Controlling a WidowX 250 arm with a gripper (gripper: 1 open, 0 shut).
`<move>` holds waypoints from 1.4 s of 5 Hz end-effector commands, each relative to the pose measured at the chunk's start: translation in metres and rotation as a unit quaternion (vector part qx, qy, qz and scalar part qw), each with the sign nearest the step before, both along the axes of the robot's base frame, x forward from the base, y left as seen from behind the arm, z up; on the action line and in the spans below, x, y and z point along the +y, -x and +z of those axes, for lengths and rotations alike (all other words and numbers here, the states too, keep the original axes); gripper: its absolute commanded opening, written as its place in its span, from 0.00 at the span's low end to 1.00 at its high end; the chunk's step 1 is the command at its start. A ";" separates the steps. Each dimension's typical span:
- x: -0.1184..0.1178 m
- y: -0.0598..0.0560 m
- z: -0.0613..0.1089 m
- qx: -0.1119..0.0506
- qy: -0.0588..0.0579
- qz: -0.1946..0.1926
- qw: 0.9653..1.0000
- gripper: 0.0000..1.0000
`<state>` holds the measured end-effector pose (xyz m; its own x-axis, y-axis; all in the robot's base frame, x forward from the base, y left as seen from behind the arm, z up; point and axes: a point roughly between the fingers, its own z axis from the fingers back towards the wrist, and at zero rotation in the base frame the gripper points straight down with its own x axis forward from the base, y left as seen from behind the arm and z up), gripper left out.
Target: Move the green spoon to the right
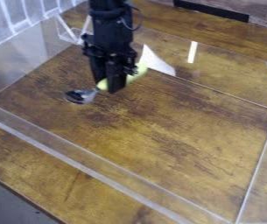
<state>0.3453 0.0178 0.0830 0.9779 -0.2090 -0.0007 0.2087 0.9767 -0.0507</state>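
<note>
The green spoon has a yellow-green handle and a shiny metal bowl. Its bowl rests low over the wooden table, left of and below the gripper. My black gripper points straight down and is shut on the spoon's handle, hiding most of it. Only a bit of yellow-green shows between and beside the fingers.
A clear plastic tray wall runs along the front, with another wall at the right. Bright reflections lie on the wooden table behind the gripper.
</note>
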 end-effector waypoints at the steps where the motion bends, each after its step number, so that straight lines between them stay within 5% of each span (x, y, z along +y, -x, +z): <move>1: 0.009 -0.001 0.010 -0.025 -0.003 -0.033 0.999 0.00; 3: 0.036 0.007 -0.006 -0.013 -0.004 -0.088 0.996 0.00; 5: 0.034 -0.010 -0.014 -0.010 -0.001 -0.053 0.999 0.00; 7: 0.004 -0.020 -0.015 -0.003 0.000 -0.132 0.991 0.00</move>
<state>0.3557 0.0248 0.0474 0.8971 -0.4390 -0.0500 0.4342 0.8968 -0.0850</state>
